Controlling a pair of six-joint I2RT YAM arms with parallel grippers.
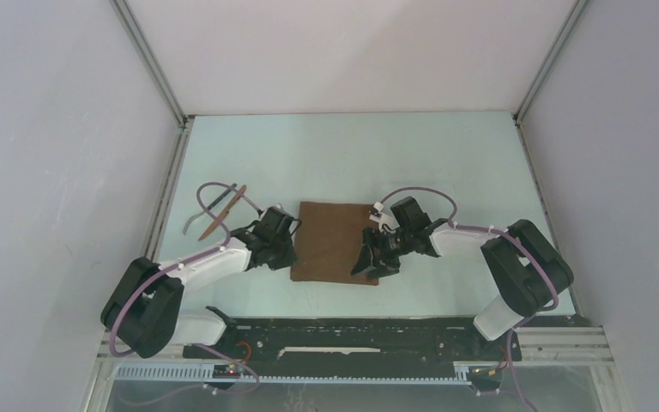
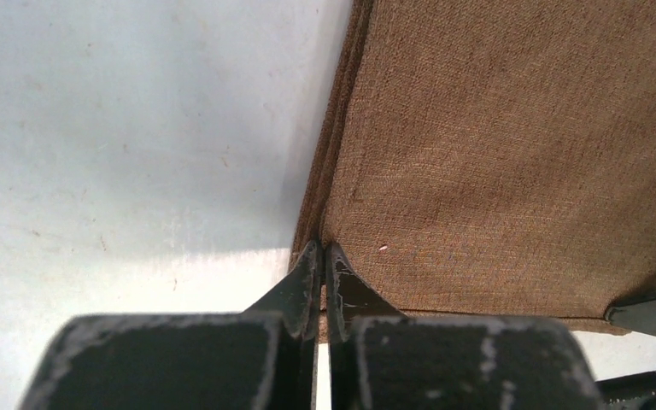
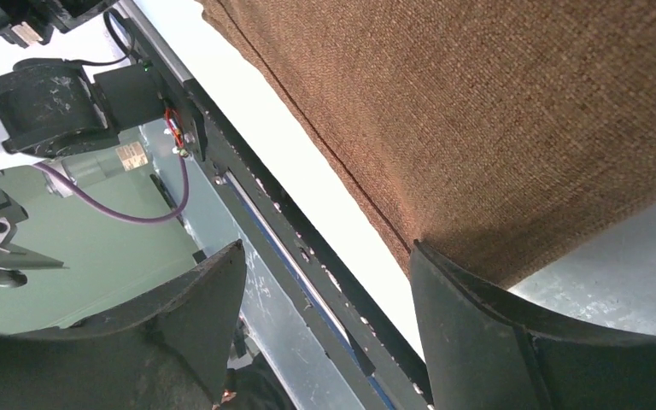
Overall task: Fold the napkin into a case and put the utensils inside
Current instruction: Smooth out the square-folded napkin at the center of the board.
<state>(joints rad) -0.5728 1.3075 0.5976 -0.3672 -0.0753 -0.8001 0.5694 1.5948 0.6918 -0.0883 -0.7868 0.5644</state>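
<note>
While the utensils [image 1: 220,212] are lying far left on the desk [image 1: 352,154], the left jaws are pressing together at the near-left corner of the napkin [image 1: 330,236], mid-desk, whether on cloth I cannot tell. The right jaws are standing apart at its near-right corner. Looking soft, light and layered, it is likely calling for corner pinches through every layer.

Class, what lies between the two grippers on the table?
The folded brown napkin lies between the left gripper and the right gripper, clearest in the top view.
</note>
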